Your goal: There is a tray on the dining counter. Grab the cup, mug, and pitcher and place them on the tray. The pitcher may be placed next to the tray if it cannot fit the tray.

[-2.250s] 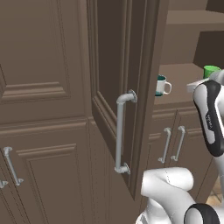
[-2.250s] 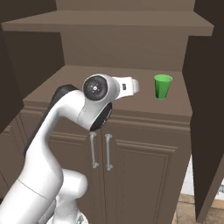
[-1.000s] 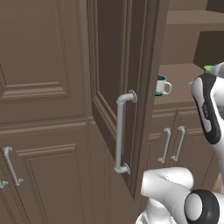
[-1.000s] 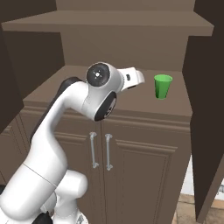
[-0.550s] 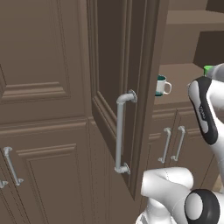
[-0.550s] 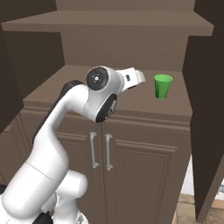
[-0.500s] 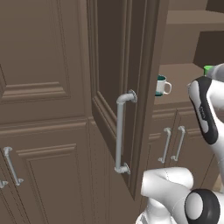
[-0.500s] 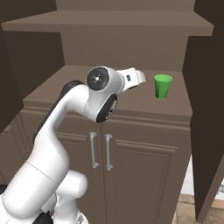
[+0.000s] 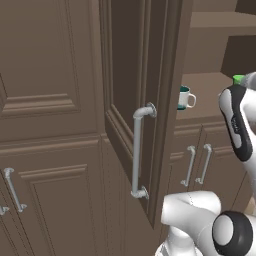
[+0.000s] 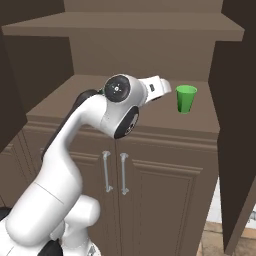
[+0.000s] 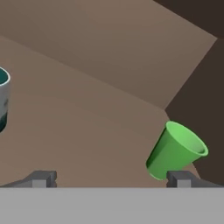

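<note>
The bright green cup (image 10: 185, 98) stands upright on the brown cabinet ledge (image 10: 200, 117), just right of my white hand (image 10: 160, 86). In the hand view the cup (image 11: 175, 151) appears tilted at the lower right, straight ahead of the right fingertip (image 11: 181, 178) and not between the fingers. My gripper (image 11: 111, 179) is open wide with nothing in it. The teal-and-white mug (image 9: 186, 97) stands on the same ledge to the left, and its side shows at the hand view's left edge (image 11: 3, 98). A sliver of the cup (image 9: 238, 79) peeks past my arm. The tray, pitcher and dining counter are out of view.
An open cabinet door (image 9: 150, 75) with a long grey handle (image 9: 139, 150) juts out left of the mug. A dark side wall (image 10: 235, 125) stands close on the cup's right. A shelf (image 10: 125, 25) hangs above the ledge, and lower cabinet doors with handles (image 10: 114, 172) sit below it.
My hand has risen a little and moved closer to the green cup. The cup and the mug have not moved, and the gripper has stayed open.
</note>
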